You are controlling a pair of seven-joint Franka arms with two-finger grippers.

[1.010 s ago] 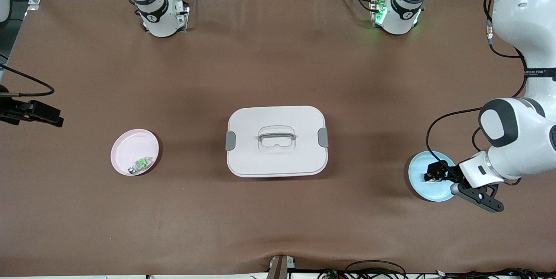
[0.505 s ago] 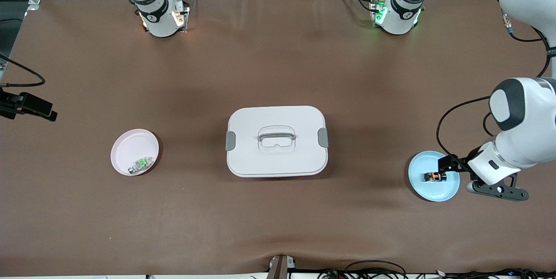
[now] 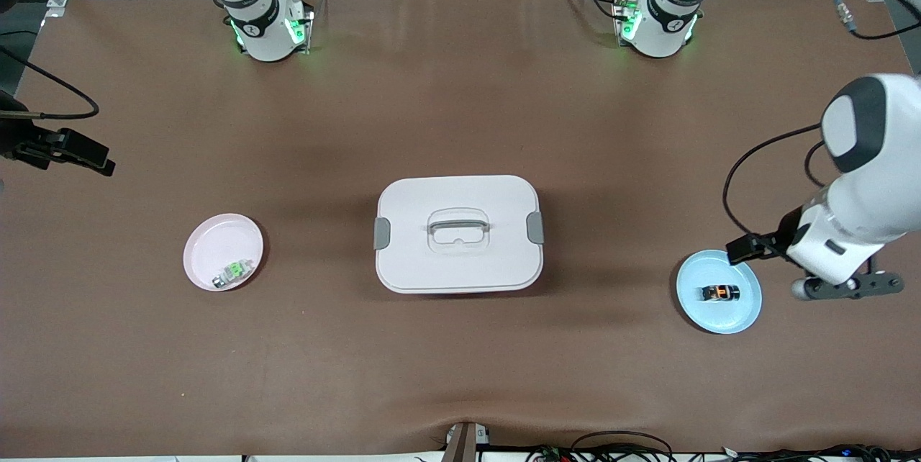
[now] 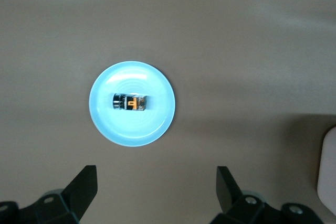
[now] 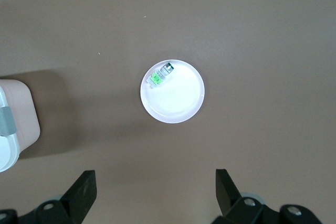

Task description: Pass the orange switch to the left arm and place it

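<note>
**Inspector A:** Two arms are on site. The left arm (image 3: 860,181) reaches in from its end of the counter (image 3: 460,376); the right arm (image 3: 29,138) shows only at the edge of the front view, at the other end.

**Inspector B:** Next in size?

**Inspector A:** The box (image 3: 458,233), white, lid on, grey clasps on both short sides, handle on top. It sits mid-counter, between the two plates and well apart from each.

**Inspector B:** The plates?

**Inspector A:** A blue plate (image 3: 741,311) toward the left arm's end, a pink plate (image 3: 212,242) toward the right arm's end. The pink one carries a small silver piece with a green part (image 3: 234,273), close to its rim.

**Inspector B:** Grippers?

**Inspector A:** Left gripper (image 4: 156,187) hangs over bare counter just beside the blue plate, fingers (image 4: 84,182) spread wide, holding nothing. Right gripper (image 5: 155,190) hangs over bare counter near the pink plate, its fingers (image 5: 83,188) likewise wide apart and empty.

**Inspector B:** And the orange switch?

**Inspector A:** The orange switch (image 3: 721,293) lies on its side at the middle of the blue plate, touched by neither gripper.
</note>
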